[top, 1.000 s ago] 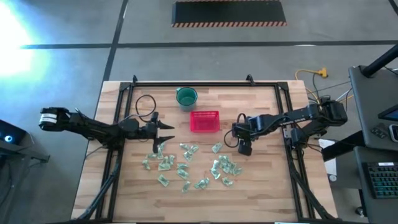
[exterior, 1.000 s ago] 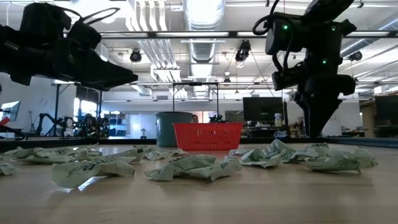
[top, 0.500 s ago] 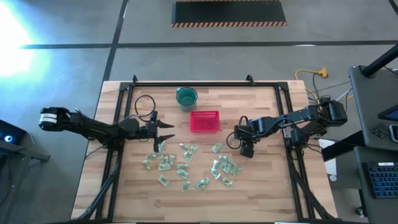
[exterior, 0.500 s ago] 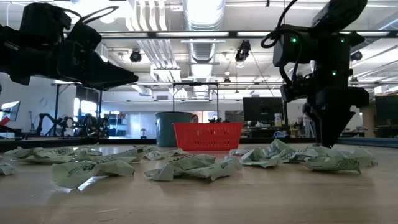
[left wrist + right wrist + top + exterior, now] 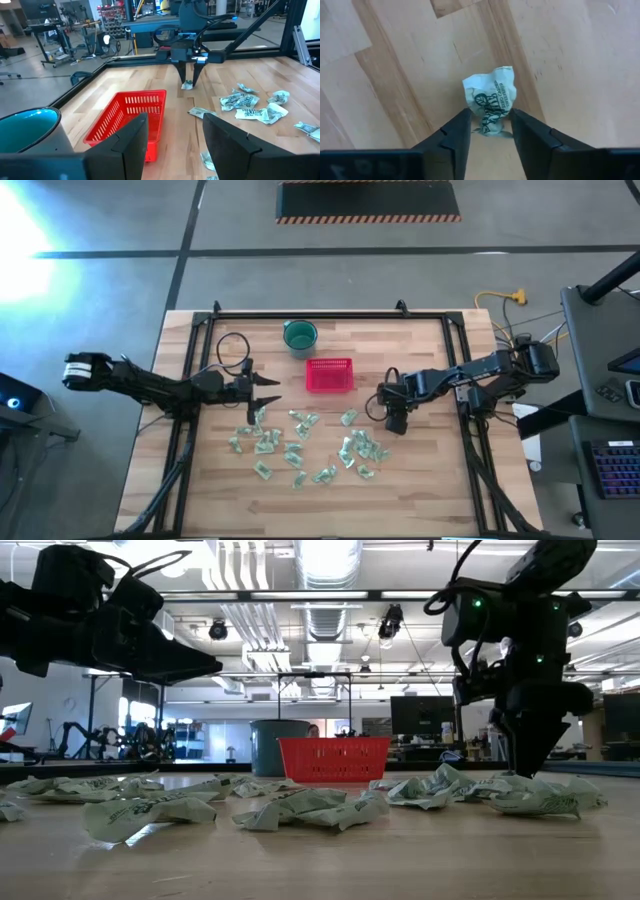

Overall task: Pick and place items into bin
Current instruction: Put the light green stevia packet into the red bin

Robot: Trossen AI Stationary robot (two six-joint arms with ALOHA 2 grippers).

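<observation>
round dark green cup [image 5: 299, 335], wooden table [image 5: 420, 480], yellow cable [image 5: 500, 299]

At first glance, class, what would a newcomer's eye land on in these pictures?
Most likely the red basket near the table's middle, the brightest thing there. Next, the pale green-and-white wrapped pieces scattered in front of it. Then the right gripper, pointing down at the table, its fingers either side of one crinkled piece.

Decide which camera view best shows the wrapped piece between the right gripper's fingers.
The right wrist view: the wrapped piece is near its middle, between the right gripper fingers. The left wrist view shows it small; the high and low views hide it.
</observation>
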